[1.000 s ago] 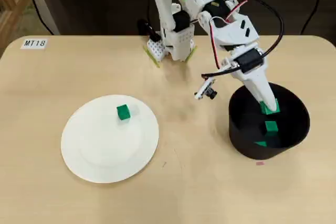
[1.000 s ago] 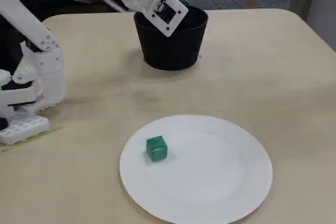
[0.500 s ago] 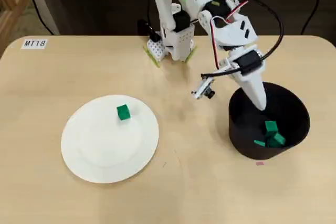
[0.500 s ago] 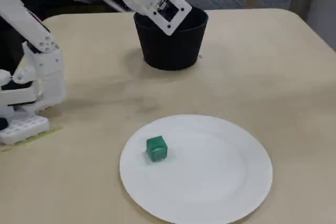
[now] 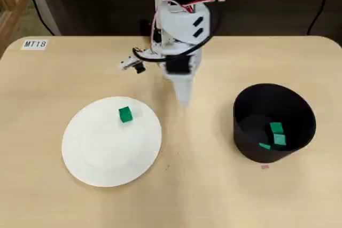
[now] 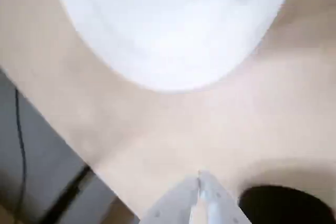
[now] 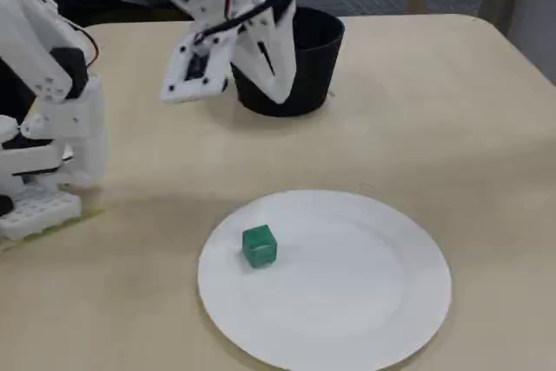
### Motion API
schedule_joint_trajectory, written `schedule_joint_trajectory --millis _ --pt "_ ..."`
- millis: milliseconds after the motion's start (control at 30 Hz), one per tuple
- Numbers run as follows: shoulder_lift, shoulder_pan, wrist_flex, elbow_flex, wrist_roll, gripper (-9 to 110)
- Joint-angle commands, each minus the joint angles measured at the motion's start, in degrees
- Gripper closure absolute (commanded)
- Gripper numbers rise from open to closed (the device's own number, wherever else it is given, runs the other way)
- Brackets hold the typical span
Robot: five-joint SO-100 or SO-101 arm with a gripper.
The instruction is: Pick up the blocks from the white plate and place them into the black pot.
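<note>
Matt white plate (image 5: 91,153), matt black pot (image 5: 299,126), smooth pale wood-look table (image 5: 48,94).

A single green block (image 7: 259,245) is sitting on the white plate (image 7: 365,301), at about nine o'clock from the plate's centre and inside the rim. The black pot (image 7: 308,67) is standing well apart at twelve o'clock, its inside hidden here. The gripper (image 7: 280,93) is hanging in front of the pot's left wall, fingers seemingly closed together with nothing between them.
</note>
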Motion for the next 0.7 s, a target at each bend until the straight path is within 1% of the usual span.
schedule_joint_trajectory --millis 0,133,300,567,667 --pt "-0.97 6.77 2.46 -1.23 7.03 104" --pt "-3.96 13.1 4.66 -1.32 14.06 104" --pt "-7.82 17.84 6.33 -1.23 20.57 104" --pt "-13.97 25.84 5.62 -1.93 23.03 104" --pt "-15.38 27.77 5.36 -2.46 20.92 103"
